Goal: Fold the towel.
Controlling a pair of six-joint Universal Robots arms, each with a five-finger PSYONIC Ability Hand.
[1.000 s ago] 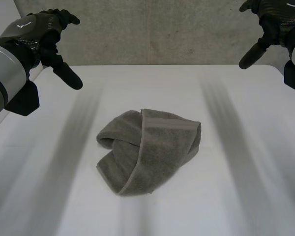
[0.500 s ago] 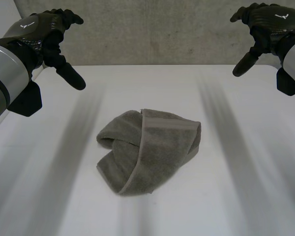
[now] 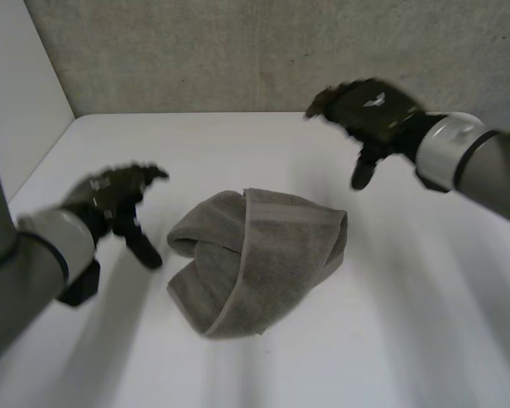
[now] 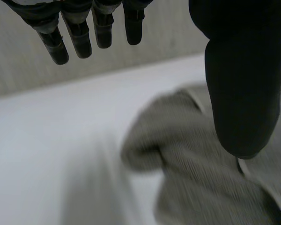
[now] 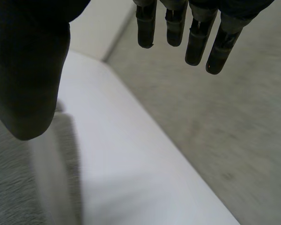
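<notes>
A grey-brown towel [image 3: 255, 255] lies crumpled and loosely folded over itself in the middle of the white table [image 3: 408, 323]. My left hand [image 3: 110, 200] hovers low just left of the towel, open, holding nothing. In its wrist view the towel [image 4: 206, 187] lies beneath the thumb and spread fingers [image 4: 77, 35]. My right hand [image 3: 365, 110] is open above the table, behind the towel's right end and apart from it. A strip of the towel [image 5: 14, 187] lies below its thumb in the right wrist view.
A grey wall [image 3: 263, 51] rises behind the table's far edge. A white panel [image 3: 17, 102] stands at the left. Bare tabletop surrounds the towel on all sides.
Both hands have come down and inward from the upper corners toward the towel. The left hand dropped toward table level beside it. The towel has not moved.
</notes>
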